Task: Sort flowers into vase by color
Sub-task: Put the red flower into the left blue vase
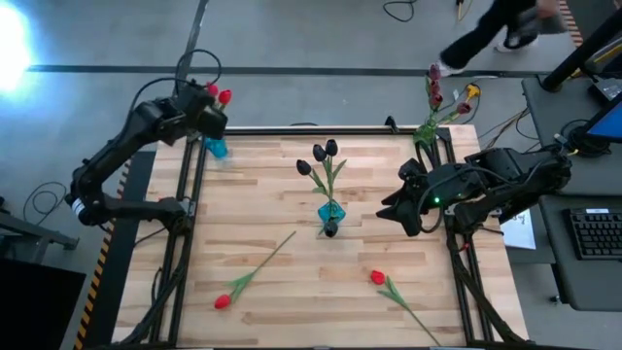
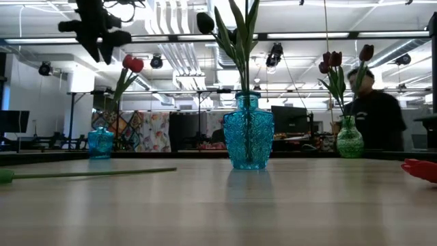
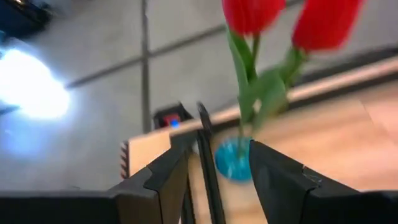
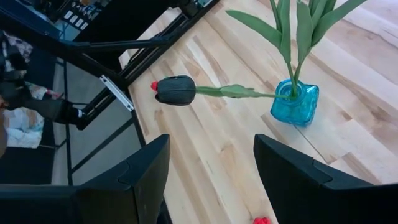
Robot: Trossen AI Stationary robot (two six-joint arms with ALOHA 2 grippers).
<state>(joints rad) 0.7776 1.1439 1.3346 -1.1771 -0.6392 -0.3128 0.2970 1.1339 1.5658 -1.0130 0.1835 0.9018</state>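
- Step in hand, as I judge it: moving away after delivery at the far-left corner. The left gripper [image 1: 216,119] hangs just above the small blue vase [image 1: 215,148], where two red tulips [image 1: 220,95] stand; its jaws are apart and empty in the left wrist view.
- The right gripper [image 1: 397,209] hovers right of centre, jaws spread, gripping nothing.
- Already sorted: black tulips [image 1: 325,151] in the central teal vase [image 1: 329,214], maroon tulips [image 1: 433,84] in the green vase [image 1: 426,136] at the far-right corner.
- Two loose red tulips lie on the counter [image 1: 262,194]: one front left [image 1: 224,300], one front right [image 1: 378,277].
- Next move likely calls for reaching down to one, closing on its thin stem, and carrying it to the small blue vase.
- The counter is pale wood planks in a black frame.
- A person [image 2: 372,113] stands beyond the far edge; the room behind shows ceiling lights and a grey floor.
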